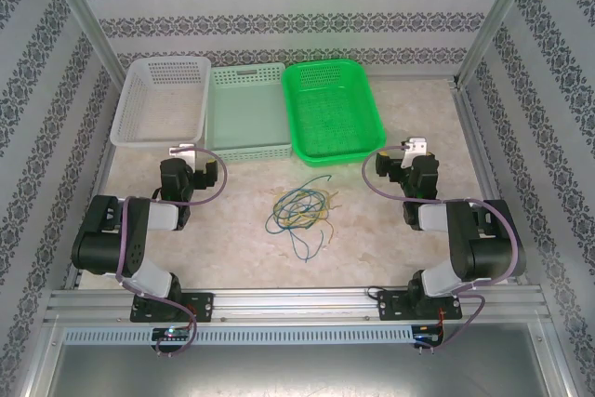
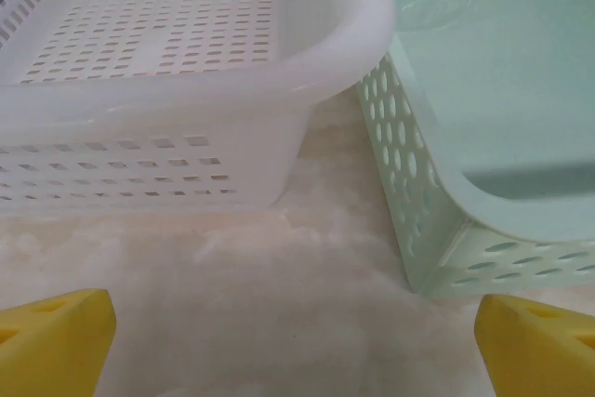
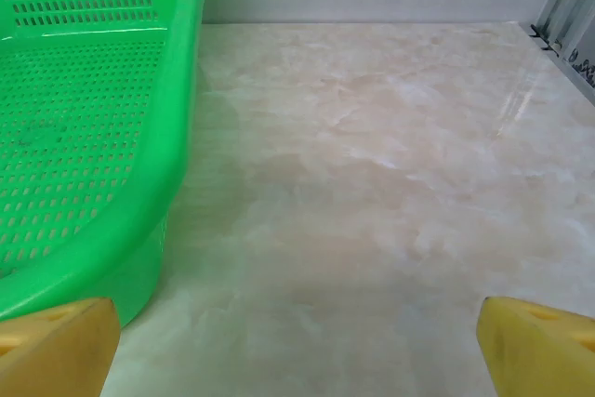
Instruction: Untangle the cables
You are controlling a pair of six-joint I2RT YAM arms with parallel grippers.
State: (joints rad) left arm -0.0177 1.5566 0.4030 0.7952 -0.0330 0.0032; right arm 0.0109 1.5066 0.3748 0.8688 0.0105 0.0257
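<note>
I am looking at the cables (image 1: 299, 209) lying in one loose knot on the table (image 1: 232, 253), midway between the two arms and just in front of the baskets. Yellow, blue and dark green strands are crossing one another, with a blue loop trailing toward the near edge. Nothing is gripping them. I judge that this central spot is chosen so either arm can be reaching in.

The left gripper (image 1: 186, 152) is hovering near the fronts of the white basket (image 1: 167, 61) and the pale green basket (image 1: 246, 68), well apart from the tangle. In its wrist view the yellow pads (image 2: 56, 341) are sitting at opposite edges of the frame, so the jaws are standing wide apart with nothing between them. The right gripper (image 1: 415, 148) is mirroring it beside the bright green basket (image 1: 325, 64). Its pads (image 3: 56, 346) are likewise spread, with bare table showing between them.

Both arms are folded back — I am reading this as a ready pose that is keeping the knot unobstructed for the overhead camera. The three baskets are lined up behind, probably one per colour. The untangling is not yet begun.
</note>
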